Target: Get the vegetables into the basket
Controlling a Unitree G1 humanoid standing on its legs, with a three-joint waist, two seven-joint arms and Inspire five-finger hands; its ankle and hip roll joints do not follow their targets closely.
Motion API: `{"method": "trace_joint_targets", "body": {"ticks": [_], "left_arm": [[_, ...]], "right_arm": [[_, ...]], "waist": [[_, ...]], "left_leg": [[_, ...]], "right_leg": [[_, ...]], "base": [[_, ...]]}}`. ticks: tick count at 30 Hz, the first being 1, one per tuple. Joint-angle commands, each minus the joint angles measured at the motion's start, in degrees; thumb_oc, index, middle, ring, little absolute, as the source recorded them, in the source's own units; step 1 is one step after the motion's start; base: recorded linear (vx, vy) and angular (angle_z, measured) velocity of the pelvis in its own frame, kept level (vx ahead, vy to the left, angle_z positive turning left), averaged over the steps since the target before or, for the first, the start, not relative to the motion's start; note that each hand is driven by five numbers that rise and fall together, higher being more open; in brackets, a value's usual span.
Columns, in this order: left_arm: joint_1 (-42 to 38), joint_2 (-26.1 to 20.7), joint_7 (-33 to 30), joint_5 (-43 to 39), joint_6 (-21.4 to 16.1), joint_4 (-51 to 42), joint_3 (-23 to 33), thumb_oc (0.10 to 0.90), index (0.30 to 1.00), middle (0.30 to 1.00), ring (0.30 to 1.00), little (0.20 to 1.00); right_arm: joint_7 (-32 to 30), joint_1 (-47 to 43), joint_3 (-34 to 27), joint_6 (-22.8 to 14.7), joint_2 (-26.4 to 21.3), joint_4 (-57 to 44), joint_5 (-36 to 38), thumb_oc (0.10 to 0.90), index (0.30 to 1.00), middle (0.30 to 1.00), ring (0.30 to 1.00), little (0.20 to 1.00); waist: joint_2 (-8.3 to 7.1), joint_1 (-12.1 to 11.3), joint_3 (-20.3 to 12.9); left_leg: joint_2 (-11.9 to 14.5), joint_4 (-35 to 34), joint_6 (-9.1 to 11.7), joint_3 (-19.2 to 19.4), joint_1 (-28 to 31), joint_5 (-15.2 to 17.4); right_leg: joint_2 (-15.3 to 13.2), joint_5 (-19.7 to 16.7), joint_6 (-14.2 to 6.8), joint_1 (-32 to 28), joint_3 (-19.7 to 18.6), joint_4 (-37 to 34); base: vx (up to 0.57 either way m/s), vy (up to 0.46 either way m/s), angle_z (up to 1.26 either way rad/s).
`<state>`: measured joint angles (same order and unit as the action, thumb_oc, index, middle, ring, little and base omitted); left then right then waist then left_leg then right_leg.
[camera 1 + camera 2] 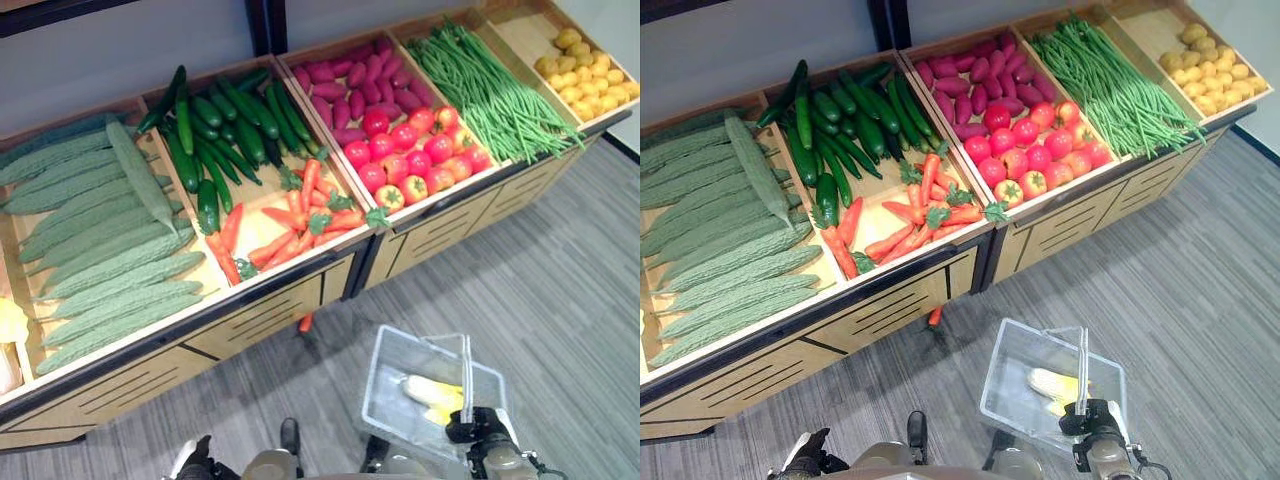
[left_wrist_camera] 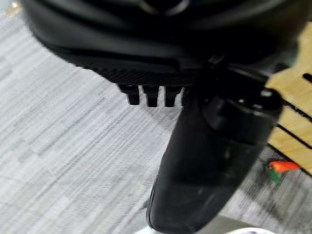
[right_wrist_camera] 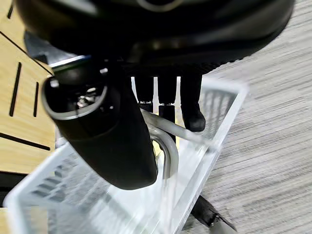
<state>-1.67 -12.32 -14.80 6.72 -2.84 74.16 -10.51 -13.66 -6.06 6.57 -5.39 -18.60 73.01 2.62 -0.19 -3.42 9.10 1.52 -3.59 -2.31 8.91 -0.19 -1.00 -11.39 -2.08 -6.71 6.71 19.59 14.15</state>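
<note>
- Vegetables fill the slanted wooden bins of a produce stand (image 1: 300,300) at the top of the head views: bitter gourds (image 1: 100,250) on the robot's far left, then cucumbers (image 1: 225,125) above carrots (image 1: 290,225), then purple sweet potatoes (image 1: 355,80) above tomatoes (image 1: 415,150), then green beans (image 1: 495,90), and potatoes (image 1: 585,75) on the far right.
- Basket (image 1: 395,375), of clear mesh with a metal handle (image 3: 165,141), hangs low on the robot's right, over the grey floor (image 1: 560,300) and well apart from the bins.
- Inside it lies a white and yellow Chinese cabbage (image 1: 432,392), just ahead of the right robot hand.
- Right robot hand (image 3: 122,131) grasps the handle: in its wrist view the fingers (image 3: 192,107) curl over the metal bar and the thumb lies across it, with the mesh walls spreading out beneath.
- Left robot hand (image 2: 204,161) shows at the lower left of the head views, away from both the basket and the stand; in its wrist view the fingers are spread open and holding nothing, above bare floor.
- One stray carrot (image 1: 305,322) lies on the floor at the foot of the stand, between the two robot hands and nearer the bins than the basket; it also shows in the left wrist view, beside the wooden front panel.
</note>
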Motion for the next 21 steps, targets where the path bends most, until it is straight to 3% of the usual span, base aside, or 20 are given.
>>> {"method": "trace_joint_targets", "body": {"ticks": [1,3,4,6,7,10,11,15,21], "left_arm": [[-0.47,-3.41,-0.95,-0.07,-0.48,0.75,-0.33,0.900,1.000,1.000,1.000,1.000],[-0.90,-3.65,-0.85,-0.57,-0.52,0.28,-0.57,0.900,1.000,1.000,1.000,1.000],[-2.24,-3.97,-1.30,-0.99,-0.74,0.88,-0.86,0.900,1.000,1.000,1.000,1.000],[-2.63,-4.07,-1.42,-1.30,-0.72,1.30,-0.90,0.900,1.000,1.000,1.000,1.000],[-3.77,-5.04,-1.69,-2.12,-0.52,2.69,-0.01,0.900,1.000,1.000,1.000,1.000],[-3.58,-5.06,-1.69,-2.42,-0.50,2.95,0.61,0.900,1.000,1.000,1.000,1.000],[-2.76,-4.89,-1.54,-4.24,-0.50,3.70,2.54,0.900,1.000,1.000,1.000,1.000],[-1.38,-4.10,-1.05,-7.60,-0.57,4.98,6.00,0.900,1.000,1.000,1.000,1.000],[-0.50,-2.12,-0.91,-13.55,-0.60,5.77,9.85,0.900,1.000,1.000,1.000,1.000]], "right_arm": [[-2.34,-0.59,-1.33,-2.41,-2.16,-0.73,1.05,0.400,0.300,0.300,0.300,0.300],[-2.64,-0.80,-1.32,-2.30,-2.37,-0.44,1.65,0.400,0.300,0.300,0.300,0.300],[-3.14,-1.49,-1.65,-2.04,-2.57,0.20,2.01,0.400,0.300,0.300,0.300,0.300],[-3.23,-1.71,-1.82,-1.95,-2.52,0.37,2.15,0.400,0.300,0.300,0.300,0.300],[-3.56,-1.06,-2.35,-2.11,-1.86,0.81,3.35,0.400,0.300,0.300,0.300,0.300],[-3.39,-0.94,-2.58,-2.03,-1.78,1.25,3.49,0.400,0.300,0.300,0.300,0.300],[-2.85,-0.81,-2.56,-1.85,-1.85,2.22,3.28,0.400,0.300,0.300,0.300,0.300],[-2.39,-0.40,-2.68,-1.88,-3.16,2.63,2.58,0.400,0.300,0.300,0.300,0.300],[-2.37,0.35,-3.37,-1.46,-4.57,4.57,1.96,0.400,0.300,0.300,0.300,0.300]], "waist": [[-1.59,0.50,0.92],[-1.01,1.03,1.20],[-1.02,1.50,1.75],[-1.44,1.95,1.89],[-2.77,2.82,1.14],[-2.94,2.71,0.67],[-3.27,2.34,-0.58],[-2.80,1.75,-2.27],[-1.65,1.54,-3.70]], "left_leg": [[-0.76,-1.11,1.51,-6.29,-0.97,-0.65],[-0.32,-1.41,2.14,-8.06,-0.59,-0.65],[0.53,-1.41,3.47,-9.83,-0.39,-0.67],[0.77,-1.41,3.95,-10.74,-0.22,-0.45],[1.82,-1.41,5.06,-12.86,0.26,-0.06],[2.59,-1.41,5.60,-12.97,0.51,0.11],[4.05,-1.41,6.53,-13.19,0.55,-0.17],[6.43,-1.41,8.41,-13.32,0.92,-1.03],[8.05,-1.41,9.79,-13.07,0.97,-2.00]], "right_leg": [[-0.57,-3.92,-4.09,0.15,-11.27,3.99],[0.49,-2.51,-3.13,1.70,-12.92,-0.19],[-1.67,-3.79,-3.44,2.21,-12.55,-7.04],[-2.13,-4.92,-3.96,2.35,-13.82,-9.00],[-1.14,-4.17,-4.47,1.15,-17.47,-11.06],[-0.92,-3.97,-4.28,0.44,-16.31,-12.22],[0.16,-3.96,-3.86,-1.10,-14.50,-14.37],[2.52,-4.09,-2.93,-4.32,-12.28,-18.35],[3.75,-2.93,-2.26,-5.82,-10.81,-19.15]], "base": [[0.12,0.037,0.50],[0.14,-0.074,0.93],[0.16,-0.207,0.93],[0.16,-0.225,0.62],[0.16,-0.207,0.69],[0.14,-0.229,0.75],[0.15,-0.280,0.62],[0.12,-0.247,-0.01],[0.04,-0.099,-0.01]]}}
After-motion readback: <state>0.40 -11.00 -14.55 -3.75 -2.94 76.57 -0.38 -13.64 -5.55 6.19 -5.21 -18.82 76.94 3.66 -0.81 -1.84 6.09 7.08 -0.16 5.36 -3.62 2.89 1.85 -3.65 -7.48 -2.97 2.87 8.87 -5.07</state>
